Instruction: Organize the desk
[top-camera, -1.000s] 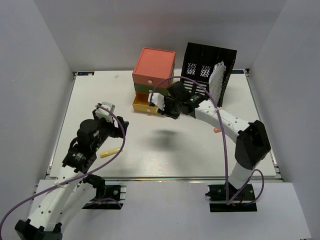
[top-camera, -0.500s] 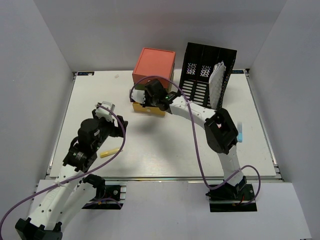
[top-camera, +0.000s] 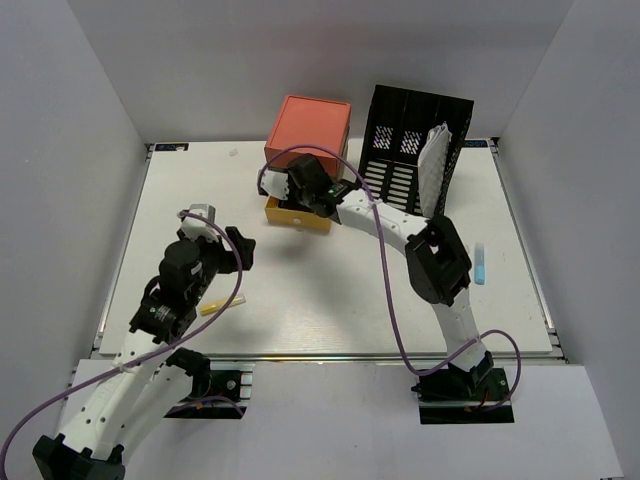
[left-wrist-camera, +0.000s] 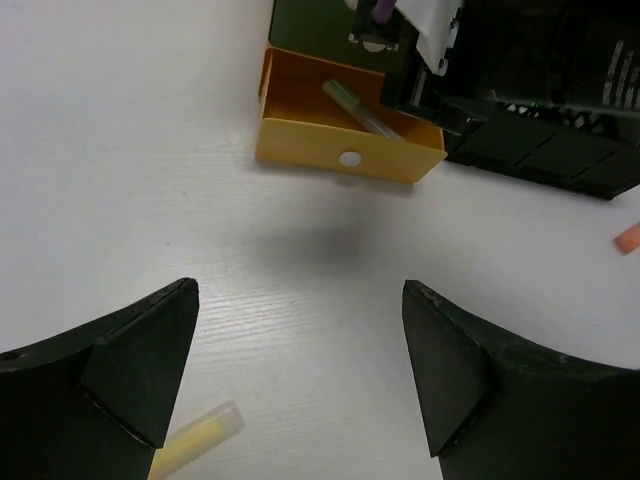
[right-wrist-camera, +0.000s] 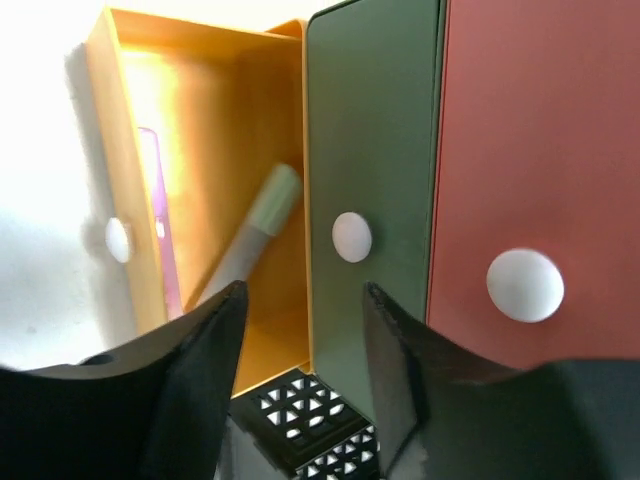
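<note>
The desk (top-camera: 330, 300) is the wide white tabletop spread beneath both claws. I judge it stiff, heavy and fixed, with a smooth face on which round pens would likely roll or slide. It is nothing to take hold of itself. The holds are on what lies on it: a loose marker across the middle of its barrel, a drawer by its white knob.

The right claw (top-camera: 292, 190) hangs over the yellow drawer (top-camera: 297, 215), the lowest of 3 in the drawer box (top-camera: 307, 135), which stands pulled out toward the arms. This claw is released: its 2 fingers stand apart with nothing between them. Straight below the gap a green-capped marker (right-wrist-camera: 250, 240) lies slanted in the drawer, with a purple pen (right-wrist-camera: 160, 230) beside it. The green and orange drawers above are closed. To the right of that claw stands the black file rack (top-camera: 415, 140).

The left claw (left-wrist-camera: 298, 300) hovers above bare desk, well short of the drawer. It is also released, fingers spread wide and empty. A yellow marker (top-camera: 220, 305) lies on the desk just behind it, toward its own base. Well apart from both claws, near the right arm's elbow, lies a small blue item (top-camera: 480, 263); what it is I cannot tell.
</note>
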